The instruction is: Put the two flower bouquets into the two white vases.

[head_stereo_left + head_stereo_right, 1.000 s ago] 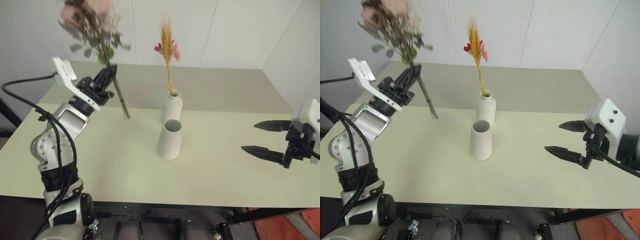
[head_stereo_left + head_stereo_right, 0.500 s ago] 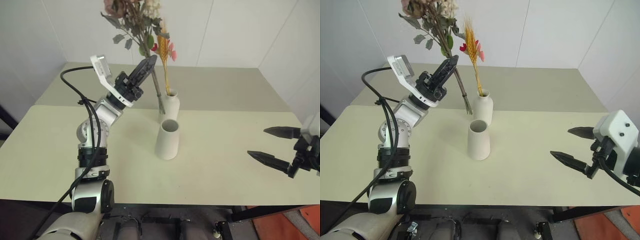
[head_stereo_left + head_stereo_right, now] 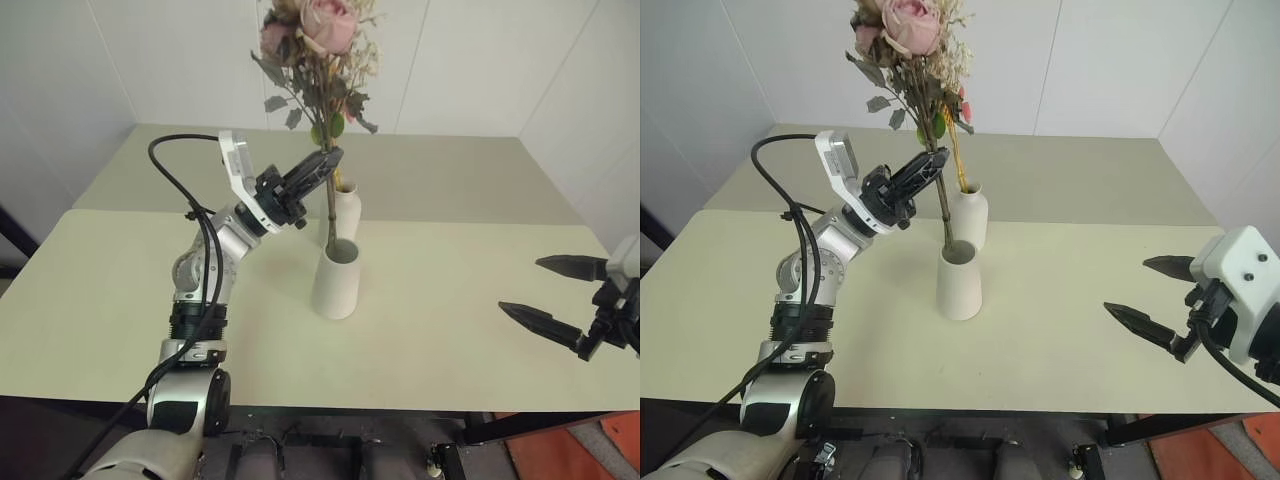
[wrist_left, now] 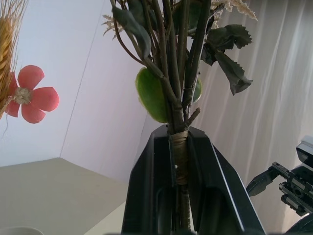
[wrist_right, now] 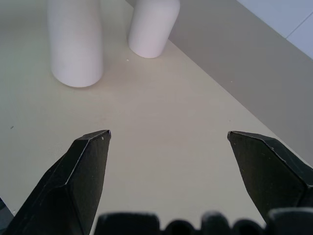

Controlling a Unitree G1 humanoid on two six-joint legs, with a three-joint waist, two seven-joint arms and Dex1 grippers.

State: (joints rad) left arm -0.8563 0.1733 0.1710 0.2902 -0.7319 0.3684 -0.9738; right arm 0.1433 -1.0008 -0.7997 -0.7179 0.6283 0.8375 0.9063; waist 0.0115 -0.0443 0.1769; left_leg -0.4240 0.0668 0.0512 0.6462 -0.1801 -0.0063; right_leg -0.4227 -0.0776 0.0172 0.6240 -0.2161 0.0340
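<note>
My left claw (image 3: 328, 164) is clamped on the rose bunch (image 3: 318, 60), holding it upright with the stem ends at the mouth of the cone vase (image 3: 337, 279). The wheat stalk (image 3: 956, 150) sits in the bottle vase (image 3: 969, 215) just behind, and my right claw (image 3: 553, 293) hangs wide apart, empty, off to the right.

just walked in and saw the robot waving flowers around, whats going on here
The robot's left hand is shut on the stems of a rose bunch, holding it upright with the stem ends at the mouth of the cone-shaped vase. Whether they are inside yet is hard to tell. The yellow stalk with pink blossoms already stands in the bottle vase just behind. The right hand is open and holds nothing, off to the side above the table.
</note>
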